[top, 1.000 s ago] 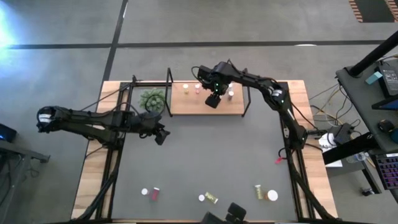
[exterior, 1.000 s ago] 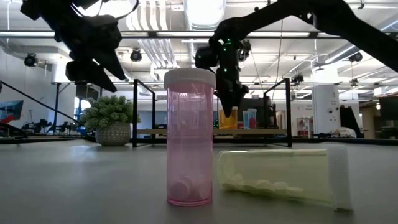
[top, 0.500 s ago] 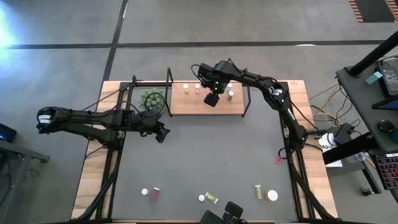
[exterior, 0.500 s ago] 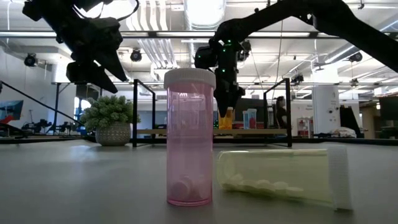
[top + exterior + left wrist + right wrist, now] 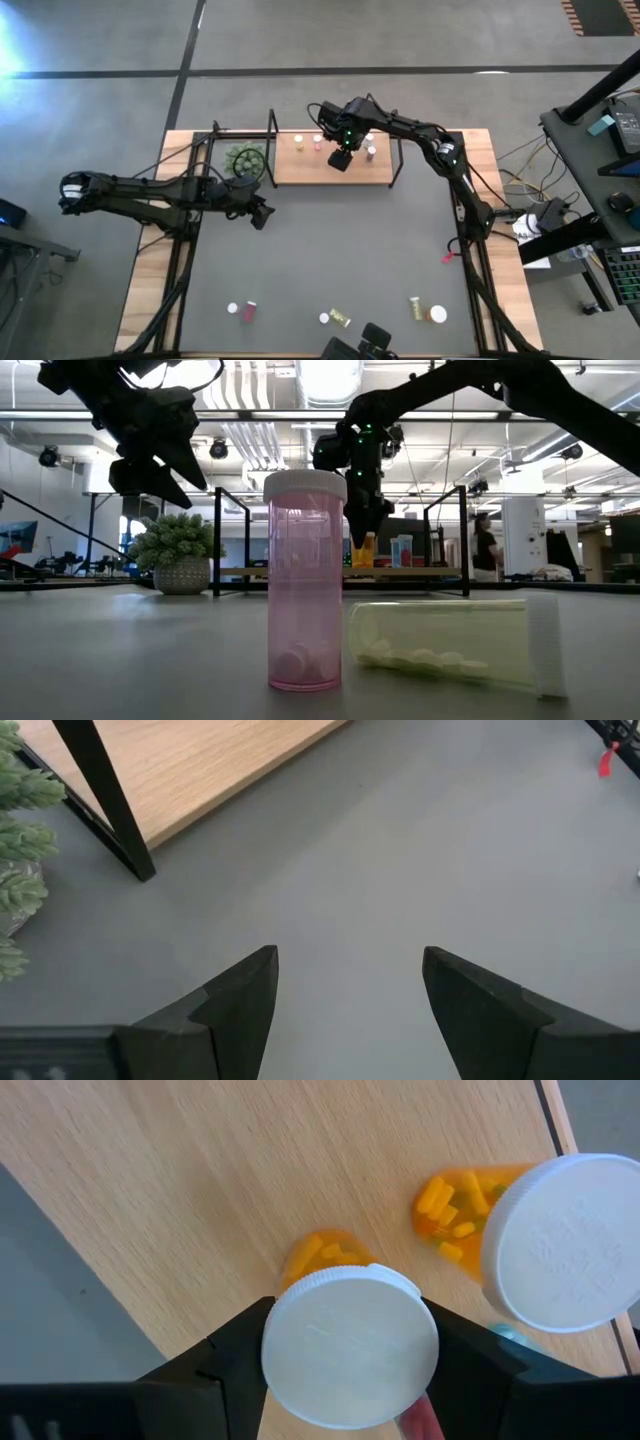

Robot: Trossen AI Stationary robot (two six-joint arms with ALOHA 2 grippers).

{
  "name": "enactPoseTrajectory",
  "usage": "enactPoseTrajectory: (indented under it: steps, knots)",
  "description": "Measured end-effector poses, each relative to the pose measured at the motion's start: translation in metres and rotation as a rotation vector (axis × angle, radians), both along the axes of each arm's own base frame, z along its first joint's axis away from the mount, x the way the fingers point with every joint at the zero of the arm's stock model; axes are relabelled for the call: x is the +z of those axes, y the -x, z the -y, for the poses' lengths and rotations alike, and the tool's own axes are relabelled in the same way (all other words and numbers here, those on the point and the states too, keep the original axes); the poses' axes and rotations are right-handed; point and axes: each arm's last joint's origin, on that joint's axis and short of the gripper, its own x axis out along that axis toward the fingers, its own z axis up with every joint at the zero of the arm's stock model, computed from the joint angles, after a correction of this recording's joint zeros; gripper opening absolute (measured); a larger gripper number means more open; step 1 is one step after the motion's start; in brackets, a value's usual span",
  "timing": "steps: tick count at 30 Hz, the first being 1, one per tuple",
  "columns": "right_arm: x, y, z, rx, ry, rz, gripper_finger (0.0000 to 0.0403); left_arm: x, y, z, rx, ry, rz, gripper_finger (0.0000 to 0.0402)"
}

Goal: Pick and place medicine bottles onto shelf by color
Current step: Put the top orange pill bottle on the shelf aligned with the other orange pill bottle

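Right up front in the low view there's a pink bottle standing upright with its white cap on, and just beside it a yellow-green bottle lying on its side, cap pointing away from the pink one. From above you can see a loose row of bottles along the near edge of the dark mat: the pink one, the yellow-green one, and another yellowish bottle next to a wider white-capped bottle.

Middle of the table: the left claw hangs above the mat near the little green plant, fingers spread wide with nothing between them. Its wrist view shows bare mat, a corner of the shelf, one black upright and some of the plant's leaves.

Far end: the wooden shelf with the black frame. The right claw is over it, gripping an orange bottle by its white cap, jaws about half apart around the cap. That bottle looks to be at or just above the board; can't tell if it's touching. Right beside it stands a second orange bottle, also white-capped. A few more bottles sit in a line on the shelf, including a pinkish one close to the claw and a pale one further along.

Way back in the room a person is standing.
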Motion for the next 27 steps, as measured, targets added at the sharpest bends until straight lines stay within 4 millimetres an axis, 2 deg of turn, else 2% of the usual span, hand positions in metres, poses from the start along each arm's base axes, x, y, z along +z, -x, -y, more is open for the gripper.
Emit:
enactPoseTrajectory:
  steps: [27]
  knots:
    - [0.0001,0.0028,0.0001,0.007,0.036,-0.048,0.0210,-0.0004,0.0003,0.0000,-0.001,0.000,-0.004,0.0233]
